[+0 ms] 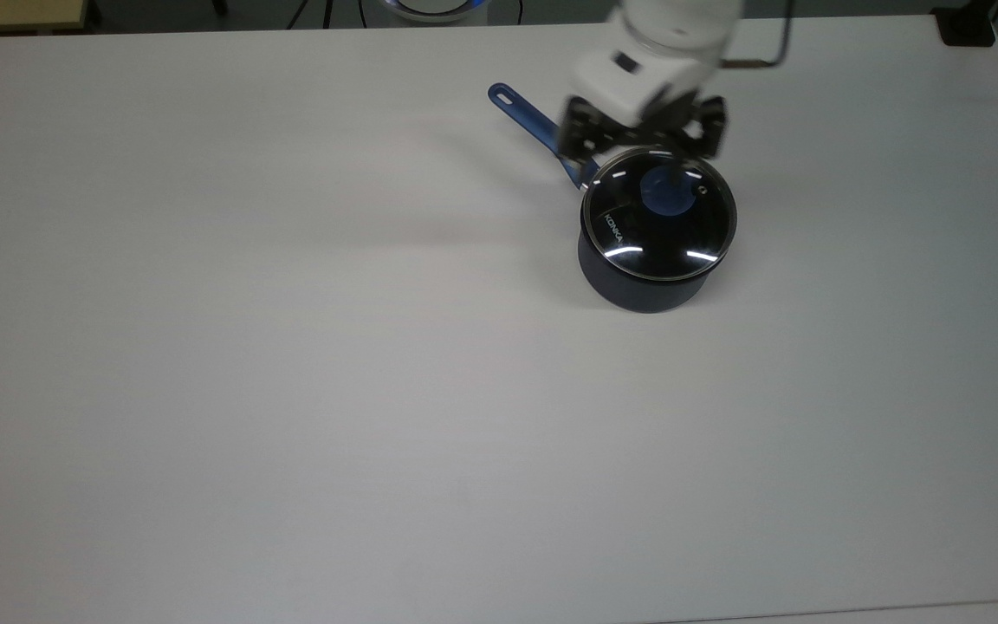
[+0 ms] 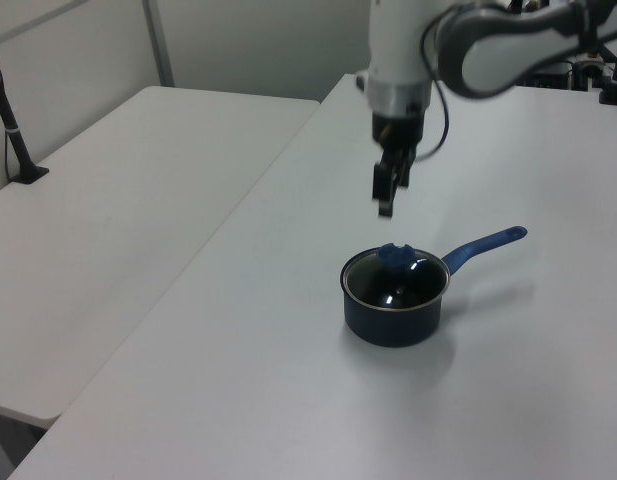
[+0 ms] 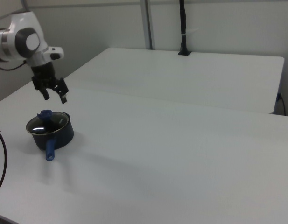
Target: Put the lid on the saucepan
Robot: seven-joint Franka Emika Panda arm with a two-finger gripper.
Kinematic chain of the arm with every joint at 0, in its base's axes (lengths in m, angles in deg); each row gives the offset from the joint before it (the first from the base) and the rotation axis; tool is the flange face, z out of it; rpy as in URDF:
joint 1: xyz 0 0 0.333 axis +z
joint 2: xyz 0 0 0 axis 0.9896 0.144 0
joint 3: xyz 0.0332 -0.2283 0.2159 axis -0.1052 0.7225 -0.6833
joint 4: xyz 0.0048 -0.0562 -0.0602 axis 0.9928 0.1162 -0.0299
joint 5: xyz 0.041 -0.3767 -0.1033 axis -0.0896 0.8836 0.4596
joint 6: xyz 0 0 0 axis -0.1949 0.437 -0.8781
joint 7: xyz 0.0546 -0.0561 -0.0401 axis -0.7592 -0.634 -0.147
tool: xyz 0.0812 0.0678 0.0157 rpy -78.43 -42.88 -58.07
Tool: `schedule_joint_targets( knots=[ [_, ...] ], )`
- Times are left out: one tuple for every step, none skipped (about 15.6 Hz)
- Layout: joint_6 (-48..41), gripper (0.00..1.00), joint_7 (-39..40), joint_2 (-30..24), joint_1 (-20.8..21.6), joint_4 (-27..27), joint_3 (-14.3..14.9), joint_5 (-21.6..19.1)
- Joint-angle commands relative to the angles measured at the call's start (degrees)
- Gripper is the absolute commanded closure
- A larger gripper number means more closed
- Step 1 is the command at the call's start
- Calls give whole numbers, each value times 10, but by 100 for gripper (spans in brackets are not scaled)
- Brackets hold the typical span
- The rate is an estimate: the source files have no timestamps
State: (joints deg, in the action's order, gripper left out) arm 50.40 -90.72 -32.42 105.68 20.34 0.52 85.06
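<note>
lid (image 2: 396, 277) on saucepan (image 2: 393, 310), end effector (image 2: 385, 195) above

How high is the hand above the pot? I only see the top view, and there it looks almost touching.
Observer: In the left view, the hand hangs well above the blue knob, with plain air between them.
Operator: Is the lid flat?
Observer: Yes. From the side, in the right view, the lid lies level on the rim of the saucepan, with the knob sticking up.
</note>
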Motion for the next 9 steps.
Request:
schedule_joint_targets(
  knots=[
    [-60,0,73,-55,-62,9,1,5],
    [-74,0,87,-66,-78,9,0,5],
    [-85,0,96,-77,-94,9,1,5],
    [-93,0,108,-89,-110,10,0,5],
    [-103,0,126,-97,-124,11,-1,5],
    [-116,0,146,-106,-136,12,-1,4],
    [-125,0,158,-114,-148,13,-2,4],
    [-128,0,162,-118,-159,14,-3,4],
    [-129,0,160,-119,-167,14,-4,4]
  ],
)
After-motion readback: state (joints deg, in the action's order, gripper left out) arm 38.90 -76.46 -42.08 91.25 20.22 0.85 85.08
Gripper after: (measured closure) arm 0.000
